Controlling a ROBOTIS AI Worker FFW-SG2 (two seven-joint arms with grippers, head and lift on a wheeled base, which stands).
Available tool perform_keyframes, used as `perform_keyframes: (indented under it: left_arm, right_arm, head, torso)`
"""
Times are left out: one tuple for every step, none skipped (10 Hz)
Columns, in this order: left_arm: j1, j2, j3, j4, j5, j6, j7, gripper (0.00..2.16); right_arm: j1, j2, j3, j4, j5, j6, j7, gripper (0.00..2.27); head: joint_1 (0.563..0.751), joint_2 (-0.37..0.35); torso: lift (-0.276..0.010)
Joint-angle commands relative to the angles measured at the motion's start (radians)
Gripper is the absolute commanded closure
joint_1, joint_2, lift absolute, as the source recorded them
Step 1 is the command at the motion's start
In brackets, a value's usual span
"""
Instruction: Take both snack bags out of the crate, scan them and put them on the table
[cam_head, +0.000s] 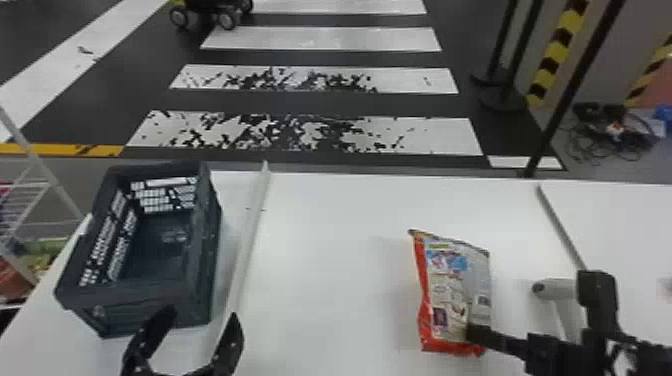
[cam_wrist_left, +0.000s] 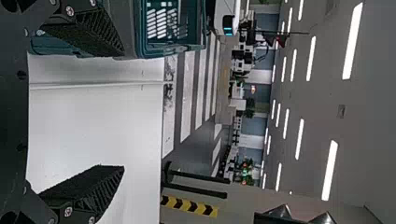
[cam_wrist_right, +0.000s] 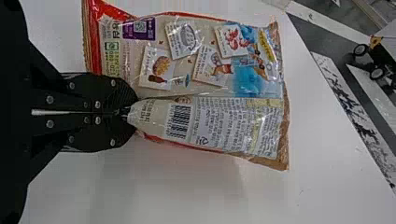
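Observation:
The crate (cam_head: 150, 302) stands at the table's left, and its visible inside holds no bag. A red and beige snack bag (cam_head: 442, 295) is over the right part of the table. My right gripper (cam_head: 472, 332) is shut on its near edge; in the right wrist view the right gripper (cam_wrist_right: 128, 111) pinches the snack bag (cam_wrist_right: 210, 70) beside its barcode. My left gripper (cam_head: 200, 340) stands open near the crate's front right corner. In the left wrist view the left gripper (cam_wrist_left: 121, 112) has nothing between its fingers, with the crate (cam_wrist_left: 168, 50) beyond one of them.
A white handheld scanner (cam_head: 557, 290) is on the table (cam_head: 325, 260) just right of the bag, close to my right arm. A pale raised strip (cam_head: 250, 235) runs along the table beside the crate. A wire rack (cam_head: 30, 200) stands at the far left.

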Motion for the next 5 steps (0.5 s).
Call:
perform_keyframes:
  left_arm:
    - [0.000, 0.000, 0.000, -0.001, -0.002, 0.000, 0.000, 0.14]
    - [0.000, 0.000, 0.000, -0.002, -0.002, 0.000, 0.000, 0.14]
    - [0.000, 0.000, 0.000, -0.002, -0.002, 0.000, 0.000, 0.14]
    - [0.003, 0.000, 0.000, -0.004, -0.002, 0.000, 0.000, 0.14]
    - [0.005, 0.002, 0.000, -0.005, -0.002, -0.003, 0.000, 0.14]
  right_arm:
    - [0.004, 0.002, -0.048, -0.054, -0.052, 0.040, -0.009, 2.26]
    - [0.008, 0.004, -0.070, -0.082, -0.066, 0.058, -0.017, 2.26]
    - [0.013, 0.005, -0.096, -0.109, -0.093, 0.074, -0.031, 2.26]
    - [0.015, 0.005, -0.137, -0.136, -0.112, 0.077, -0.043, 2.26]
    - [0.002, 0.005, -0.195, -0.148, -0.138, 0.089, -0.058, 2.26]
  head:
    - [0.695, 0.018]
    - [0.695, 0.010]
    - [0.695, 0.005]
    - [0.695, -0.003]
    - [0.695, -0.017]
  torso:
    - [-0.093]
    - [-0.093]
    - [-0.093]
    - [-0.093]
    - [-0.093]
